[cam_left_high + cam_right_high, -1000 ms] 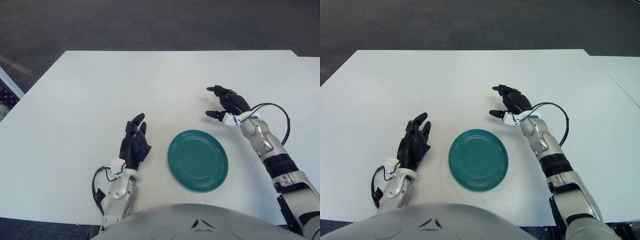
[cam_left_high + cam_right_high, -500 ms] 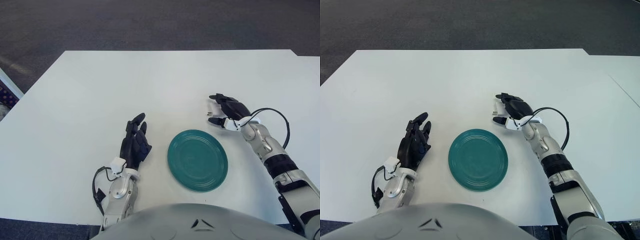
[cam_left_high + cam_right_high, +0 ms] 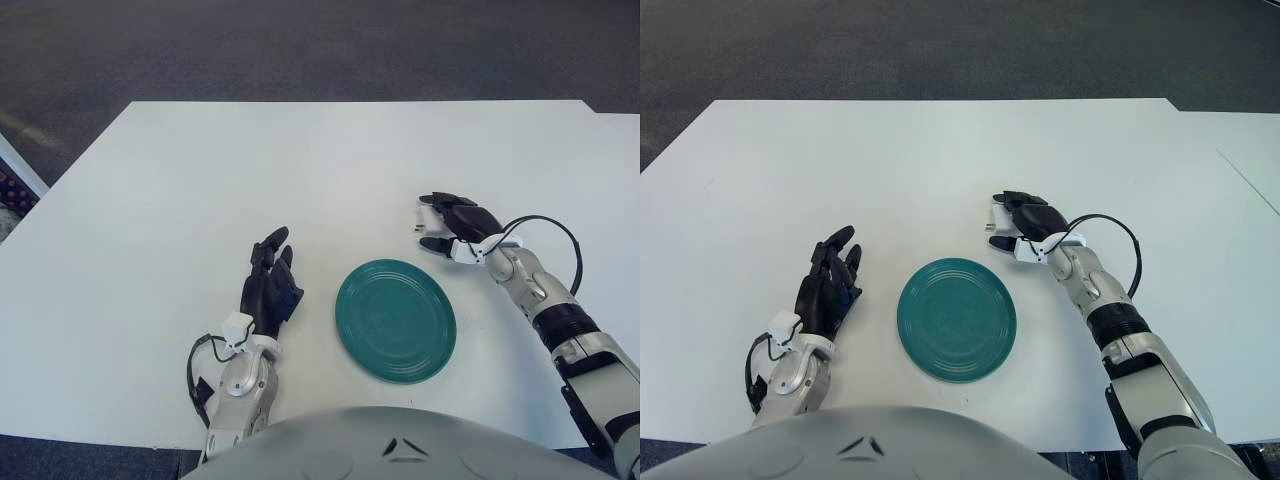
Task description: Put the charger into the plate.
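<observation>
- The white table carries a green plate near the robot's body; nothing lies in the plate, and nothing stands between it and the charger
- The white charger sits on the table beyond the plate's far right edge, well apart from its rim; only a small white part with its prongs shows at the fingertips
- The right hand is on the charger, dark fingers curled down over it from above and thumb below; the grip is still open around it, though the contact is mostly hidden
- A black cable loops off the right wrist
- The left hand shows just left of the plate, fingers slack and holding nothing
- Against a second ago, the right hand has dropped lower and its spread fingers have come down around the charger; the left hand and plate have not shifted
</observation>
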